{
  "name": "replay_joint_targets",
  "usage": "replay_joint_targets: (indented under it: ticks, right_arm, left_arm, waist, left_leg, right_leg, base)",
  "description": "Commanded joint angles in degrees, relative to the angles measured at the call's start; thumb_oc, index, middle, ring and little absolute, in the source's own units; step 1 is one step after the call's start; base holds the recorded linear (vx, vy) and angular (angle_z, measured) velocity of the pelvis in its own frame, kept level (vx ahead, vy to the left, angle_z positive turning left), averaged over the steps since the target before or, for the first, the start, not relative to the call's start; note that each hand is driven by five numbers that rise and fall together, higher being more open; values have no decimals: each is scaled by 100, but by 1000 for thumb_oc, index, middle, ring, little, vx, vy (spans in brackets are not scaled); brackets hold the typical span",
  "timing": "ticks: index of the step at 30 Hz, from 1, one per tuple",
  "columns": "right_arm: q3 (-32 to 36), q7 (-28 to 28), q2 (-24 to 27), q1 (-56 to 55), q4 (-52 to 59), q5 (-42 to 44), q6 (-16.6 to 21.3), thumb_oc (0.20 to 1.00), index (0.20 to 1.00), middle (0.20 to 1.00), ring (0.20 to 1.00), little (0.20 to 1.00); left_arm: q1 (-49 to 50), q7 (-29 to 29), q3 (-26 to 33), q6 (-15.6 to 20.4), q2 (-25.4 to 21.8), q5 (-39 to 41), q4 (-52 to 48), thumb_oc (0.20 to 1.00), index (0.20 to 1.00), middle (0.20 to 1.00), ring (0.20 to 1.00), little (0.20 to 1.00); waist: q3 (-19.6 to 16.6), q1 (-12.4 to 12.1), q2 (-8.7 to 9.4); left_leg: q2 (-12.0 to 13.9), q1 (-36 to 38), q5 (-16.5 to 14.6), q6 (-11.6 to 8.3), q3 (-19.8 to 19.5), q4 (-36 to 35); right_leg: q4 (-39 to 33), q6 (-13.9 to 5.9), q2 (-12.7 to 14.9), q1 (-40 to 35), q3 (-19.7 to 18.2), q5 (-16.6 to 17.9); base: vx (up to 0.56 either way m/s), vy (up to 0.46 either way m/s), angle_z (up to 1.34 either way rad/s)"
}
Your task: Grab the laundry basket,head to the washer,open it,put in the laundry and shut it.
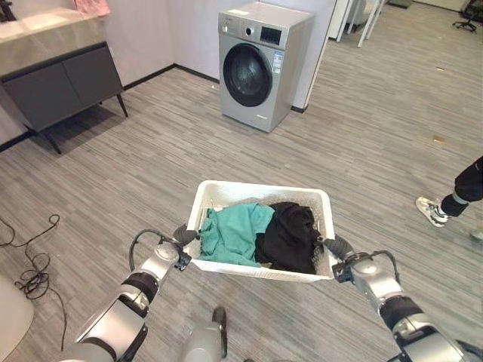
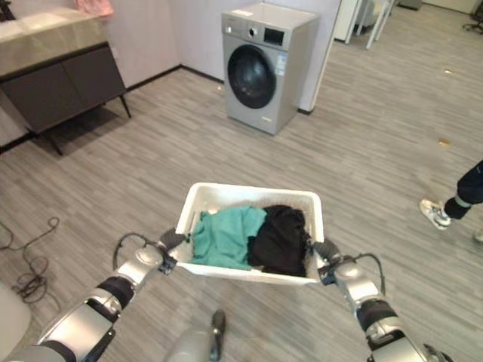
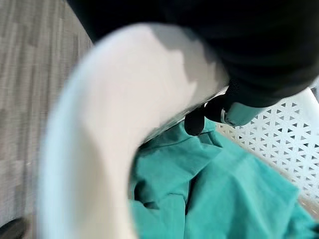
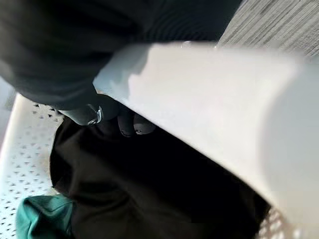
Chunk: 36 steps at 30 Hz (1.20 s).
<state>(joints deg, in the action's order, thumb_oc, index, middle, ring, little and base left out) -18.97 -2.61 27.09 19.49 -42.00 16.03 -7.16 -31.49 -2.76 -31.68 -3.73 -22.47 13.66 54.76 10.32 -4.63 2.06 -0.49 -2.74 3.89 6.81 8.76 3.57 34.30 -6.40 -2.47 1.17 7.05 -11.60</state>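
The white laundry basket [image 1: 226,194] is hanging between the two hands above the grey wood-look floor [image 1: 362,151], carried by its short ends. The left hand [image 1: 183,235] is gripping the basket's left rim: in the left wrist view its dark fingertips [image 3: 195,123] are curling over the white edge and down inside the perforated wall. The right hand [image 1: 335,247] is clamping the right rim in the same manner, its dark-tipped fingers [image 4: 134,124] hooking under the rim just above the cloth. Inside the basket, a teal garment [image 1: 230,232] is lying right beneath the left hand's fingers, and a black garment [image 1: 289,237] is bunching up directly under the right hand's fingers; the two are touching in the middle. Well beyond the fingers, past the basket's far rim, the silver washer [image 1: 259,64] is standing against the wall with its round door closed. A dark cabinet [image 1: 60,83] is standing off to the left, and a person's leg and shoe [image 1: 436,210] are showing far right of the right hand
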Motion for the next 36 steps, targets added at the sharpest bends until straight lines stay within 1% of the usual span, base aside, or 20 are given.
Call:
replay_joint_targets:
  ticks: [1, 4, 6, 7, 10, 13, 15, 17, 18, 19, 20, 22, 23, 24, 25, 28, 29, 30, 31, 36]
  right_arm:
    - [302, -55, 363, 404, 220, -38, 452, 200, 200, 200, 200, 200]
    - [260, -75, 364, 423, 236, -38, 442, 200, 200, 200, 200, 200]
    - [256, -91, 401, 424, 230, 18, 445, 200, 200, 200, 200, 200]
    - [278, -96, 449, 385, 276, 76, 456, 200, 200, 200, 200, 200]
    - [345, -114, 500, 333, 274, 105, 456, 200, 200, 200, 200, 200]
    - [416, -151, 506, 227, 259, 136, 468, 200, 200, 200, 200, 200]
    - [531, -173, 558, 56, 279, 210, 510, 200, 200, 200, 200, 200]
    - [593, -153, 636, -55, 351, 263, 532, 200, 200, 200, 200, 200]
    - [612, -135, 626, -61, 314, 365, 592, 200, 200, 200, 200, 200]
    - [612, -135, 626, -60, 312, 366, 593, 200, 200, 200, 200, 200]
    - [597, -114, 678, -31, 335, 437, 589, 200, 200, 200, 200, 200]
    - [597, -114, 679, -29, 334, 437, 589, 200, 200, 200, 200, 200]
    - [656, -35, 822, -87, 440, 487, 572, 200, 200, 200, 200, 200]
    - [659, -35, 823, -89, 442, 487, 571, 200, 200, 200, 200, 200]
    - [725, 11, 845, -146, 543, 518, 564, 200, 200, 200, 200, 200]
    - [890, 57, 848, -357, 798, 519, 581, 200, 200, 200, 200, 200]
    - [966, 80, 839, -479, 891, 499, 603, 200, 200, 200, 200, 200]
    - [970, 110, 829, -478, 888, 489, 641, 200, 200, 200, 200, 200]
    - [968, 153, 784, -437, 823, 464, 692, 200, 200, 200, 200, 200]
    - [823, 176, 673, -272, 717, 429, 747, 200, 200, 200, 200, 200]
  left_arm:
    - [-629, -146, 275, 427, -227, 279, -251, 200, 200, 200, 200, 200]
    - [-640, -131, 285, 416, -217, 260, -214, 200, 200, 200, 200, 200]
    - [-657, -107, 273, 419, -211, 207, -126, 200, 200, 200, 200, 200]
    - [-690, -130, 292, 448, -157, 129, 5, 200, 200, 200, 200, 200]
    - [-682, -140, 348, 496, -67, 82, 134, 200, 200, 200, 200, 200]
    - [-654, -137, 367, 520, -32, -9, 203, 200, 200, 200, 200, 200]
    - [-593, -115, 380, 527, -29, -66, 210, 200, 200, 200, 200, 200]
    - [-529, -103, 400, 535, -15, -59, 246, 200, 200, 200, 200, 200]
    - [-488, -86, 438, 519, -74, 49, 196, 200, 200, 200, 200, 200]
    - [-488, -86, 438, 518, -75, 49, 195, 200, 200, 200, 200, 200]
    - [-482, -90, 459, 473, -135, 104, 97, 200, 200, 200, 200, 200]
    - [-483, -90, 460, 472, -135, 104, 96, 200, 200, 200, 200, 200]
    - [-484, -133, 470, 445, -214, 220, -106, 200, 200, 200, 200, 200]
    - [-485, -134, 468, 443, -213, 221, -108, 200, 200, 200, 200, 200]
    - [-528, -140, 441, 414, -178, 241, -132, 200, 200, 200, 200, 200]
    - [-563, -157, 428, 414, -71, 228, -169, 200, 200, 200, 200, 200]
    - [-549, -168, 424, 426, -29, 249, -255, 200, 200, 200, 200, 200]
    - [-574, -180, 409, 432, -20, 260, -267, 200, 200, 200, 200, 200]
    - [-576, -184, 422, 445, -51, 271, -287, 200, 200, 200, 200, 200]
    - [-578, -187, 397, 479, -118, 338, -311, 200, 200, 200, 200, 200]
  waist:
    - [-187, 50, -208]
    - [-136, 155, -285]
    - [-121, 240, -263]
    - [-77, 324, -205]
    - [-9, 407, -210]
    - [-5, 508, -174]
    - [-214, 572, -88]
    - [-354, 654, -139]
    - [-401, 634, -101]
    - [-406, 646, -113]
    - [-334, 569, -28]
    - [-341, 583, -48]
    - [-166, 500, 61]
    - [-166, 499, 54]
    - [-93, 480, 107]
    - [-10, 416, 138]
    - [-2, 345, 98]
    - [12, 274, 48]
    - [57, 104, 25]
    - [50, -51, -38]
  left_leg:
    - [-33, 138, -693, -164, -288, 398]
    - [-35, 340, -734, -203, -453, 304]
    - [-65, 467, -846, -304, -588, 298]
    - [-109, 593, -1010, -402, -765, 293]
    - [-106, 755, -1263, -506, -920, 382]
    - [-57, 1053, -1490, -626, -1018, 519]
    - [157, 1427, -1583, -765, -1111, 647]
    - [506, 1520, -1324, -922, -1198, 884]
    - [811, 1113, -681, -1009, -1111, 1982]
    - [824, 1078, -704, -1013, -1130, 2031]
    - [924, 592, -386, -864, -1107, 3149]
    - [942, 549, -410, -869, -1132, 3205]
    - [1380, -4, -95, -698, -751, 3731]
    - [1387, -14, -104, -699, -757, 3748]
    - [1475, -250, -154, -684, -607, 3593]
    - [1235, -647, -363, -784, -301, 2386]
    - [1153, -702, -153, -908, -189, 1149]
    - [1092, -849, 24, -967, -221, 731]
    - [832, -936, 148, -1024, -475, -46]
    - [701, -1094, 282, -1101, -855, -313]
  right_leg:
    - [593, -345, 870, 204, 44, 1454]
    - [144, -164, 832, 552, 80, 1134]
    - [-860, -81, 821, 694, -18, 886]
    - [-2118, -131, 867, 853, -290, 1028]
    - [-3069, -283, 1081, 1023, -565, 1461]
    - [-3239, -363, 1174, 1127, -414, 1587]
    - [-2894, -367, 1064, 943, -425, 1736]
    - [-2724, -244, 826, 782, -340, 1601]
    - [-2752, -79, 678, 484, -175, 1447]
    - [-2752, -76, 668, 490, -160, 1448]
    - [-2833, 183, 507, 206, -151, 1290]
    - [-2831, 186, 490, 217, -132, 1291]
    - [-2857, 467, 303, -71, -97, 1048]
    - [-2856, 467, 295, -69, -94, 1048]
    - [-2910, 497, 303, -180, -11, 978]
    - [-3017, 439, 317, -435, 128, 811]
    - [-3017, 382, 309, -561, 223, 694]
    - [-3000, 390, 230, -629, 245, 635]
    - [-2934, 377, 172, -849, 223, 451]
    - [-2842, 382, 122, -1061, 100, 230]
  base:
    - [365, 151, -10]
    - [292, 27, -2]
    - [389, -155, 34]
    - [342, -186, 47]
    - [328, -171, 70]
    - [454, -239, 68]
    - [561, -362, 54]
    - [579, -472, 47]
    - [394, -401, 10]
    - [368, -492, -19]
    - [135, -221, -7]
    - [160, -274, -9]
    - [187, -328, -21]
    - [248, -398, 8]
    - [143, -108, 39]
    - [269, -46, 28]
    - [375, 42, 18]
    - [534, 79, 32]
    - [355, 50, 32]
    - [302, 86, -17]
